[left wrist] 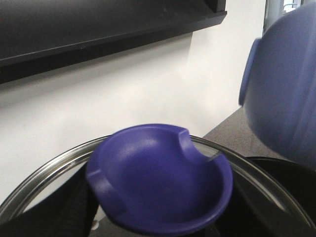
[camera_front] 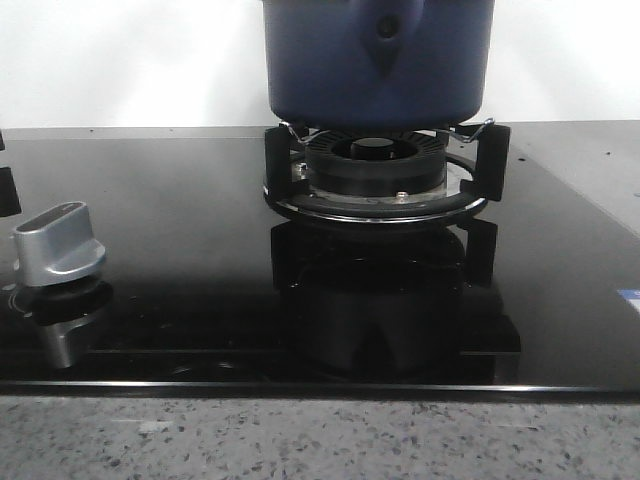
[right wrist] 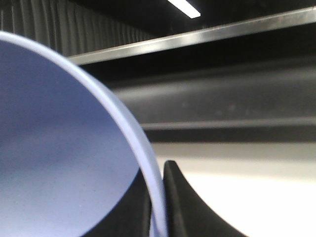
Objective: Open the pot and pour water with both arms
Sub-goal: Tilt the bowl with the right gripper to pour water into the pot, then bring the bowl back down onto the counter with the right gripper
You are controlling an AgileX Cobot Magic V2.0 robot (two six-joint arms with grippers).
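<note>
The dark-blue pot fills the top of the front view, upright, its bottom close over the burner grate; I cannot tell if it touches. No arm shows there. In the right wrist view my right gripper holds a blue cup with a pale rim. In the left wrist view my left gripper holds the glass lid by its blue knob, off the pot; the cup is blurred beside it.
A silver stove knob stands at the left on the glossy black cooktop. A speckled counter edge runs along the front. A white wall is behind the stove, with a dark shelf above.
</note>
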